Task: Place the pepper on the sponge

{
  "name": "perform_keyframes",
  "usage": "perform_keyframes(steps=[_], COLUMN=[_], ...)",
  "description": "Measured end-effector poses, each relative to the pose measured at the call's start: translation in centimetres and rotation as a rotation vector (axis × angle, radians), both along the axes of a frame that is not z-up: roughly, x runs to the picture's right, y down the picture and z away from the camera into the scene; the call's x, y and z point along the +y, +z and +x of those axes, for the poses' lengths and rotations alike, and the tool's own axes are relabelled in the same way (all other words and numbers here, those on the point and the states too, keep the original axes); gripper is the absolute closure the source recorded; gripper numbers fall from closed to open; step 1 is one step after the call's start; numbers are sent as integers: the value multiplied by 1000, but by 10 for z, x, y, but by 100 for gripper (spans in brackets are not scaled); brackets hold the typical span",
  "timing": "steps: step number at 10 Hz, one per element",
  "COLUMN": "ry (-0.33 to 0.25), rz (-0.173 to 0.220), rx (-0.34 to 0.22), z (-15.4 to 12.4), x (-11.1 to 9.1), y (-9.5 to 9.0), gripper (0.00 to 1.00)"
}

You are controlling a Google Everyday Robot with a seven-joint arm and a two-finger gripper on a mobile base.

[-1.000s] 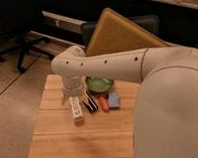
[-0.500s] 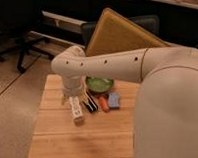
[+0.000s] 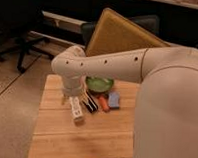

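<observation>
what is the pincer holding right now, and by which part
Nothing, as far as shows. The pincer hangs over the wooden table beside the black bar; the pepper lies on the table next to the sponge.

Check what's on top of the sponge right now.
Nothing rests on the sponge; its top looks bare. The pepper lies beside it on the table. The gripper hangs beyond the pepper, by the black bar. The sponge's underside is hidden.

Gripper [image 3: 78,111] just left of black bar [image 3: 90,104]; white bottle-shaped item in front, bowl [image 3: 99,84] behind.
</observation>
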State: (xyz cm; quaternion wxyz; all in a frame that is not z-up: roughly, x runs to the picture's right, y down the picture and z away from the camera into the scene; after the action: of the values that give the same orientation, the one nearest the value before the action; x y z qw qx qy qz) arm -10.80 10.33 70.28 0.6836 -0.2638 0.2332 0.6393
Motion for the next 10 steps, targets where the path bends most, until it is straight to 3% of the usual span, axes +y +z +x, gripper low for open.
perform_keyframes(steps=[3, 5, 9, 10], ry=[-5, -46, -166, -177], rz=[5, 50, 287, 314], rx=[-4, -36, -125, -127], z=[1, 8, 65, 74], x=[-2, -19, -130, -143], y=[0, 0, -19, -22], gripper=[35, 35, 35, 35])
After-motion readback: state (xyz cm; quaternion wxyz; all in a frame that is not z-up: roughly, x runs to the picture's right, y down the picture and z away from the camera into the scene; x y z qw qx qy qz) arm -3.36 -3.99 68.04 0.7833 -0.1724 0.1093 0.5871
